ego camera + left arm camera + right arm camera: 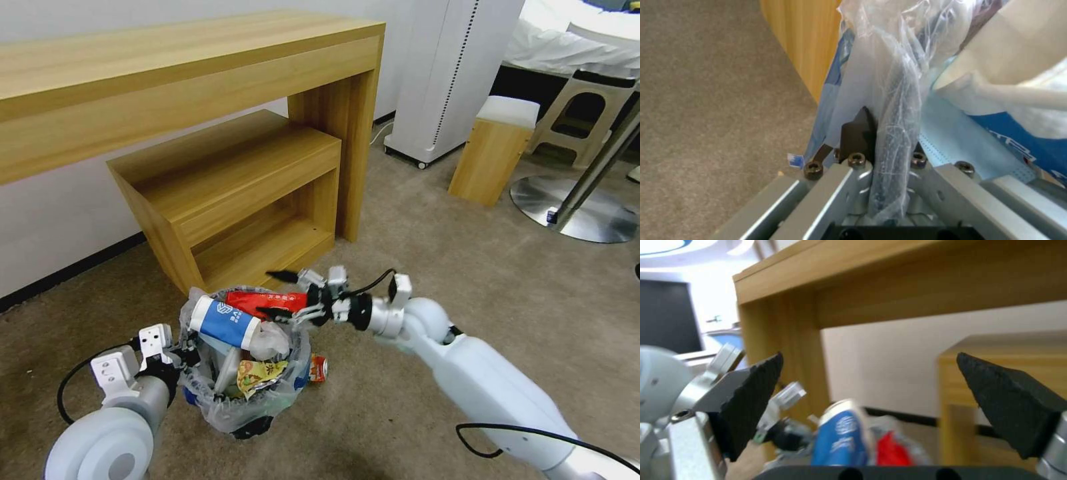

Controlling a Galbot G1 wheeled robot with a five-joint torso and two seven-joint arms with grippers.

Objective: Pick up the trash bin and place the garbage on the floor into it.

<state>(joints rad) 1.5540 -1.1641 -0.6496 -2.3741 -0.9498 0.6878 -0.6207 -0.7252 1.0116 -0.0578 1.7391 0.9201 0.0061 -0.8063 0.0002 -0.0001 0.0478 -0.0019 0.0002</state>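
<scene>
The trash bin (235, 408), mostly blue and pale with a crinkly plastic liner, sits low at the front left, heaped with garbage. On top lie a blue-white cup (223, 322), a red wrapper (257, 301) and a yellow wrapper (257, 375). My left gripper (185, 355) is shut on the bin's left rim. In the left wrist view my left gripper (889, 133) pinches the bagged rim (891, 146), beside a pale-blue mask (951, 140). My right gripper (279, 293) hovers open over the bin's far side. The right wrist view shows my right gripper (869, 373) holding nothing, the cup (842, 436) beyond it. A small red can (318, 368) lies on the floor (427, 267) against the bin.
A wooden desk (200, 73) with a lower shelf unit (240, 193) stands just behind the bin. Farther right are a white appliance (453, 73), a small wooden stool (493, 153) and a round metal base (580, 207). Open carpet lies to the right.
</scene>
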